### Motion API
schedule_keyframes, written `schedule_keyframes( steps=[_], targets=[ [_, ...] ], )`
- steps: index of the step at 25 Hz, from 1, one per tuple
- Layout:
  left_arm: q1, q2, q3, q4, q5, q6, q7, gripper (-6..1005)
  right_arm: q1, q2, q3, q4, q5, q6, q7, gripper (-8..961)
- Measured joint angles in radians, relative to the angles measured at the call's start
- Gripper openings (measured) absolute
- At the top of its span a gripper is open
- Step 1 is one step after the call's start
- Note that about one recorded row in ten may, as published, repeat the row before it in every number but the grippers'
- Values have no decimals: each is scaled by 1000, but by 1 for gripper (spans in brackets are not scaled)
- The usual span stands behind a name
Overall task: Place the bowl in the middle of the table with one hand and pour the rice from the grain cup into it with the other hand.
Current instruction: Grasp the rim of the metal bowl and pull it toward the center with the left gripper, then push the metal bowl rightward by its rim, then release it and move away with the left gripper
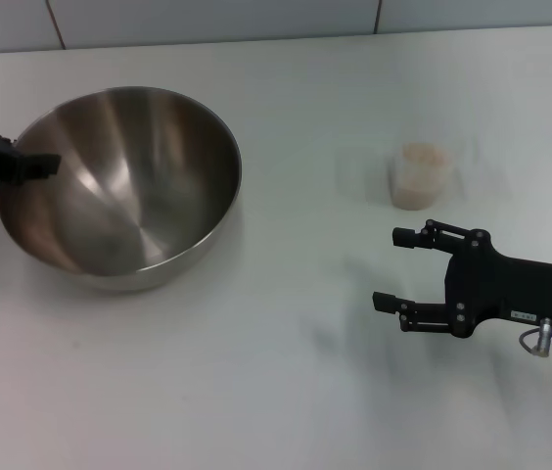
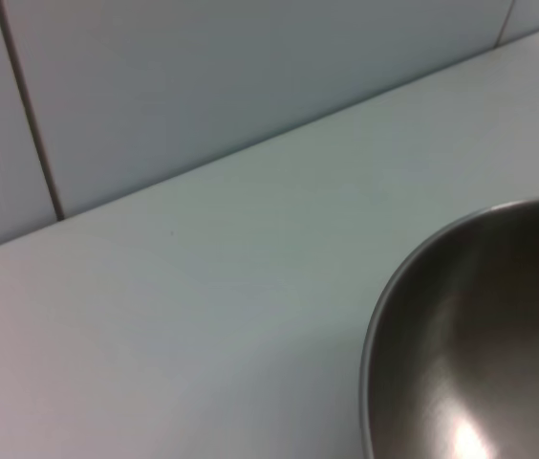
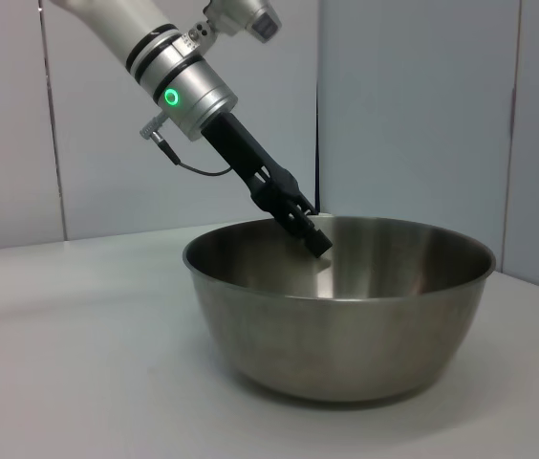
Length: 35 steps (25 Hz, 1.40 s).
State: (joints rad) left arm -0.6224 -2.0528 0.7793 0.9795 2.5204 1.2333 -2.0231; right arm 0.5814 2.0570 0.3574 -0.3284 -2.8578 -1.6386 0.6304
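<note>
Head view gives us one white table [image 1: 286, 392] with one steel bowl [image 1: 119, 186] on its left part, its rim between the left gripper's fingers, the right gripper [image 1: 393, 267] spread apart near one grain cup [image 1: 420, 176] holding rice [image 1: 421, 155]; we read no writing.

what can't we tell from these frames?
- Left gripper grip: head view shows its tip at the bowl rim, right wrist view shows a finger inside; whether it clamps the wall cannot be made out.
- Left wrist view: own fingers out of frame, bowl cut off by the edge.
- Grain cup: blurred in head view; rice level unclear; absent from wrist views.
- Right gripper: open, short of the cup; arm cut off.
</note>
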Motion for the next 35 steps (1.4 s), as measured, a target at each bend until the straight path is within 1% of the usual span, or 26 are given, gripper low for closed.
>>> schedule_keyframes(
  steps=[9, 17, 24, 29, 35],
  targets=[
    [-15, -4, 0, 5, 14, 20, -19, 230, 0, 0, 0, -1, 0, -3, 0, 831],
    [-27, 1, -1, 10, 16, 46, -40, 63, -2, 1, 0, -1, 0, -3, 0, 831],
    [-48, 5, -21, 29, 1, 76, -81, 55, -3, 2, 0, 0, 0, -1, 0, 831],
    [-93, -1, -46, 47, 0, 89, -120, 43, -3, 2, 0, 0, 0, 1, 0, 831],
    [-154, -9, -40, 47, -3, 92, -150, 39, -4, 2, 0, -3, 0, 0, 0, 831]
  ],
)
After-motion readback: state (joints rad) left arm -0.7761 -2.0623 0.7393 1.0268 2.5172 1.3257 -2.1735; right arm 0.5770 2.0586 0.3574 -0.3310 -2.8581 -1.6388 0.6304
